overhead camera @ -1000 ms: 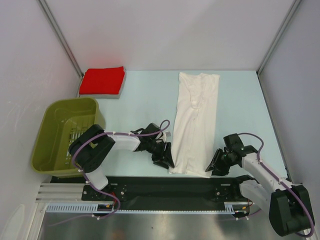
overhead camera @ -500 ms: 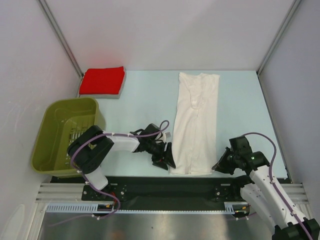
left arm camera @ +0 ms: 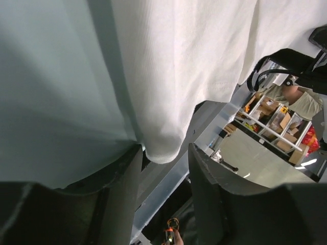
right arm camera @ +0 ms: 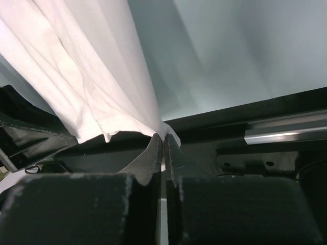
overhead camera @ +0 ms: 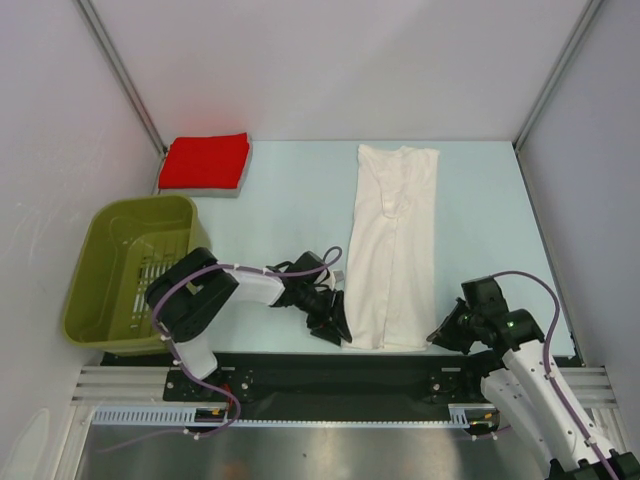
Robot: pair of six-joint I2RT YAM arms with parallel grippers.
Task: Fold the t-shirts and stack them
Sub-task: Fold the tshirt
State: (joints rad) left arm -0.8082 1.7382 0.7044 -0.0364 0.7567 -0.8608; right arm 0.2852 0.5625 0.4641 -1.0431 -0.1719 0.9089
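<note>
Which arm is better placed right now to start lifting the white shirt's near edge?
Right. The right claw is shut on a near corner of the white t-shirt, ready to lift. The left claw is open, the other near corner only lying between its fingers.

You have an olive-green basket (overhead camera: 125, 270) at the left edge of the pale blue table (overhead camera: 280, 200), its open top facing up and slots showing in its floor. At the far left corner you see a folded red cloth (overhead camera: 205, 191) lying flat. A black strip (overhead camera: 330, 372) runs along the near edge, and white walls (overhead camera: 330, 60) with slanted metal posts (overhead camera: 120, 75) close in the space behind.
</note>
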